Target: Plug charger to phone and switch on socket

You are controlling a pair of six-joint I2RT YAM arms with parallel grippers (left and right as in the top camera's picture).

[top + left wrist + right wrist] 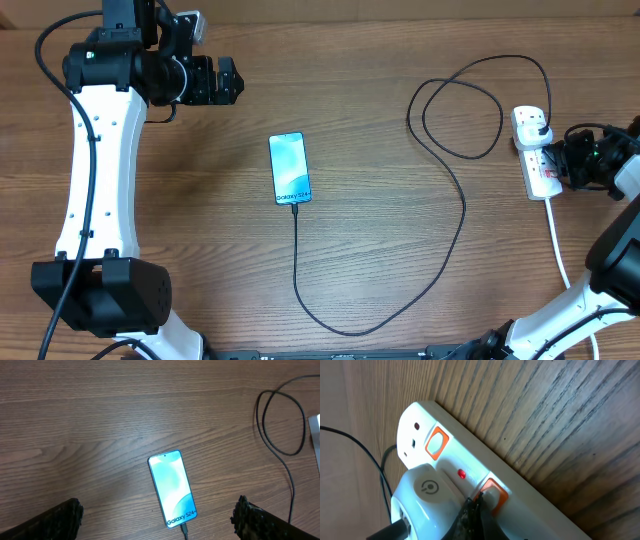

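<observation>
The phone (289, 167) lies face up mid-table with its screen lit, and the black charger cable (462, 215) is plugged into its lower end. The cable runs in loops to a white plug (530, 124) seated in the socket (541, 183) at the right. My right gripper (556, 160) is shut. Its tips (472, 507) press on an orange switch (492, 492) of the socket (545, 505), beside a lit red lamp (462, 474). My left gripper (232, 82) hangs open, far up-left of the phone (172, 487), with nothing between its fingers (252, 520).
The socket's white cord (560, 250) runs toward the table's front edge at the right. A second orange switch (436, 442) sits near the strip's end. The charger cable's slack forms a wide loop (460, 110) left of the socket.
</observation>
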